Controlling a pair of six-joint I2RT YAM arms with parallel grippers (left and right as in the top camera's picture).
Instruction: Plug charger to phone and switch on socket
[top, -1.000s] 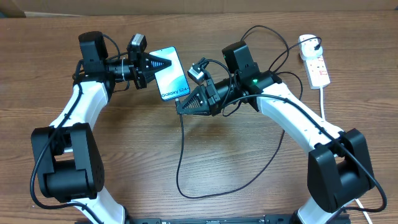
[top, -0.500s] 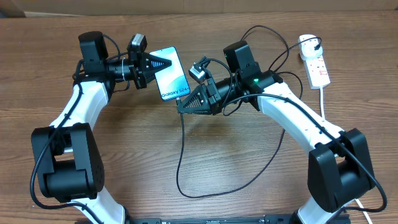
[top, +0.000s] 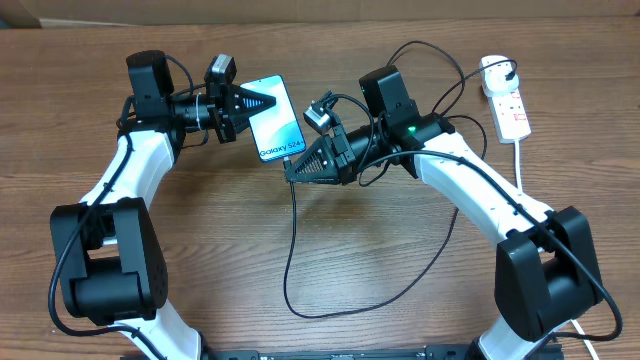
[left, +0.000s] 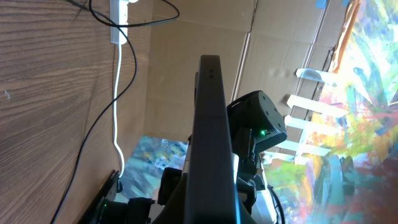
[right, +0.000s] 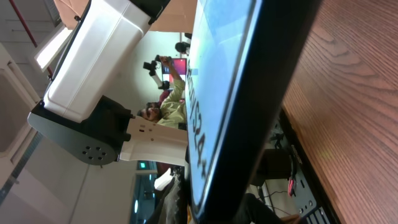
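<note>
Overhead: one phone (top: 272, 122) (one charger (top: 290, 240))

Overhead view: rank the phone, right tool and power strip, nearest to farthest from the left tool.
1. Phone: gripped by the left tool itself, upper centre.
2. Right tool: at the phone's lower end, centre.
3. Power strip: far right of the table.

Bright even light, blurred close-ups

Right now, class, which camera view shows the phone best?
Overhead: the phone shows most of its lit screen and label. Left wrist sees only its thin dark edge; right wrist sees a close, cropped slice of screen and rim.
</note>
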